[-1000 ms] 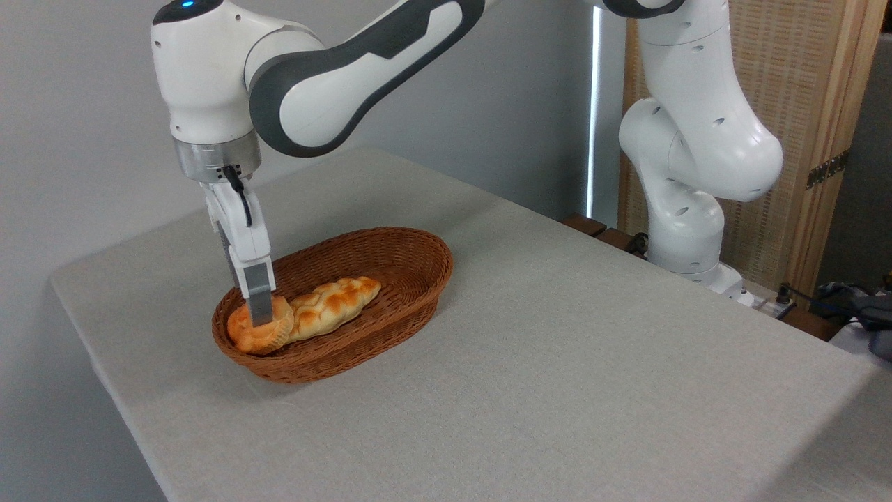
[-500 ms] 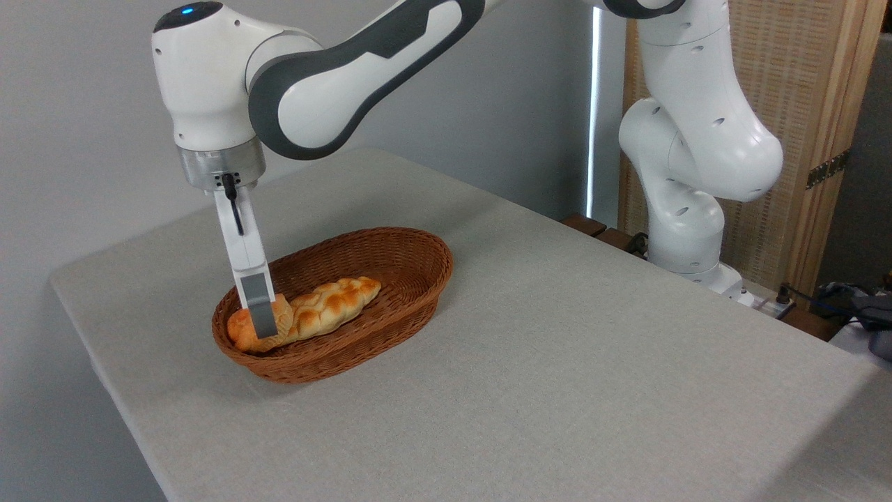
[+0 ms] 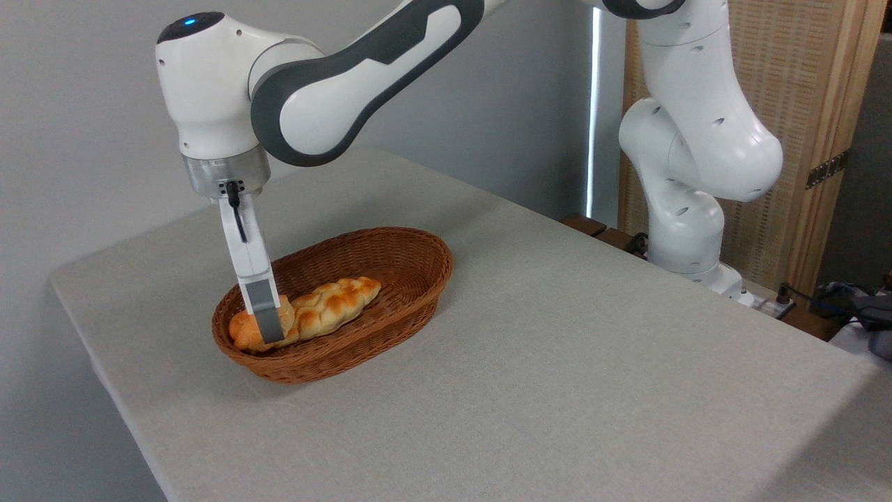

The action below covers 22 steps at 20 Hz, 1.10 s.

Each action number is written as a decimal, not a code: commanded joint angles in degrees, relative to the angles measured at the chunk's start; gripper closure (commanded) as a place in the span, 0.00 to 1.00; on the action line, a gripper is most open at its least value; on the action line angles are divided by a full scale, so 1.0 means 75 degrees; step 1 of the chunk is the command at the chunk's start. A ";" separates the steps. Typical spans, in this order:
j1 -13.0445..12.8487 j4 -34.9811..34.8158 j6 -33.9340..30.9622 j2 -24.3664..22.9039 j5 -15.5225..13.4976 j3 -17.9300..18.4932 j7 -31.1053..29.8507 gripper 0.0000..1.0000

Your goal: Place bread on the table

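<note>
Since a second ago, the tool [image 3: 267, 328] has sunk a little deeper into the basket [image 3: 411, 279] and shifted slightly to the right, and less of the bread's orange top shows beside it. That bread [image 3: 244, 333], a small round golden-orange bun, sits at the left end of the basket, down against the inner wall. One grey finger [image 3: 265, 317] of the tool stands in front of the bun and hides its middle; the other finger cannot be seen, so I cannot tell whether the tool is closed on the bun or merely set around it. Just right of the bun, touching it or nearly so, lies a longer, paler braided loaf [image 3: 331, 304] with browned patches, stretched along the basket floor toward the far end. The basket is a brown oval wicker one, and these two pieces are all it holds. It rests on the table [image 3: 557, 362], a wide surface under a light grey-beige cloth, near the left edge. The white arm [image 3: 348, 77] reaches over from its base [image 3: 686, 230] at the table's far right side.
</note>
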 commanded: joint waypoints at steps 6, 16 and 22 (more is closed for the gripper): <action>-0.0033 -0.0020 -0.0037 0.0034 0.0062 0.0055 0.0135 0.50; -0.0033 -0.0020 -0.0037 0.0045 0.0062 0.0055 0.0100 0.54; -0.0033 -0.0020 -0.0072 0.0034 0.0027 0.0020 0.0053 0.54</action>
